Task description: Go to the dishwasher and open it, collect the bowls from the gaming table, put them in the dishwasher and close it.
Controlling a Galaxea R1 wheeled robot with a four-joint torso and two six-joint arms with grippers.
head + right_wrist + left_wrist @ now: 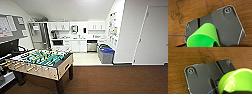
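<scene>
The dishwasher [92, 46], a steel-fronted unit, sits under the white kitchen counter at the far end of the room. A lime-green bowl [235, 80] hangs close to the left wrist camera, above the brown floor, with my left gripper [228, 91] shut on its rim. A brighter green bowl [203, 36] hangs the same way in the right wrist view, held by my right gripper [216, 44]. The gaming table is in view.
A foosball table [42, 62] with a green field and rods stands near left on the brown carpet [112, 80]. Grey bins with blue and green lids [106, 53] line the right wall of the tiled kitchen. A white door [152, 35] is at right.
</scene>
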